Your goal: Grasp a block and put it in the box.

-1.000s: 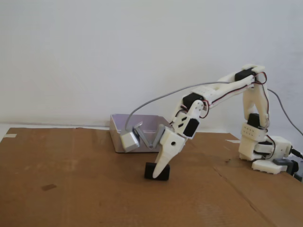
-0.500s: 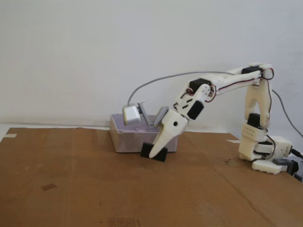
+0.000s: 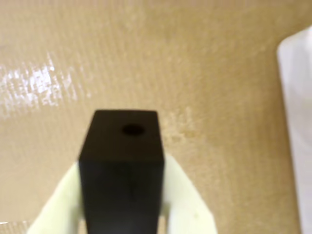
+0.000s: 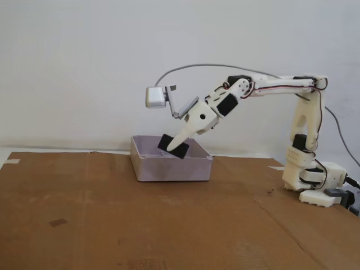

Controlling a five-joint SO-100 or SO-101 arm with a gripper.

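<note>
White wall backs a brown cardboard-covered table [image 4: 84, 225], where the box [image 4: 169, 167] sits just behind the claw [image 4: 175, 143], which hangs in the air clenched on the tilted block [image 4: 172, 146] in front of the box.

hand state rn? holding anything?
Hand: closed on the black block, lifted level with the box rim.

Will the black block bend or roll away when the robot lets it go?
Probably neither. The block keeps straight edges while the gripper squeezes it, so it looks stiff. Its flat faces suggest it would land and stay rather than roll.
</note>
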